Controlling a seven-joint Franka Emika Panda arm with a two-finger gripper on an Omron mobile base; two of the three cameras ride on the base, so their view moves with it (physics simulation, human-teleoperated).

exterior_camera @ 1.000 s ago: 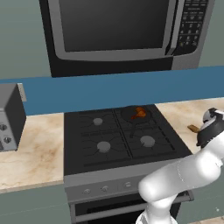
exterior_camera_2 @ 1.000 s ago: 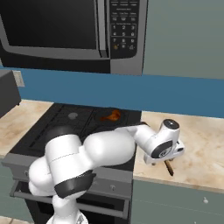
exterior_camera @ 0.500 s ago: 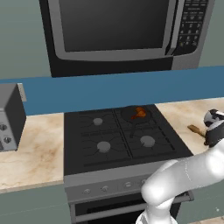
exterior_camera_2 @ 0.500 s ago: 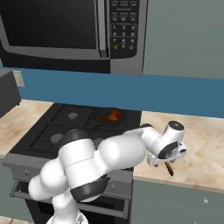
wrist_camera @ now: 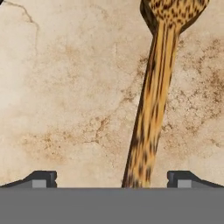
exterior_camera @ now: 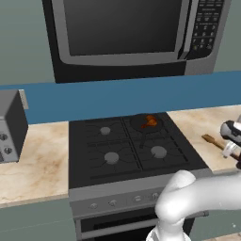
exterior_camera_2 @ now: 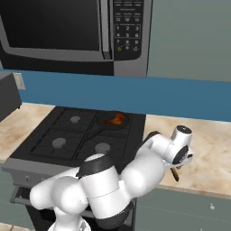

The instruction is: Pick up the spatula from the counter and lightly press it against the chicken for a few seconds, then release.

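Wooden and speckled, the spatula [wrist_camera: 151, 109] lies flat on the marbled counter [wrist_camera: 65, 87] just right of the stove [exterior_camera: 117, 146]. Its handle runs up between the tips of the tool [wrist_camera: 111, 179], which stand wide apart and hold nothing. Over the last second the arm has swung further right, so the tool now sits above the handle and closing on it looks next, while the chicken [exterior_camera: 149, 121] waits untouched in the pan [exterior_camera: 140, 124].
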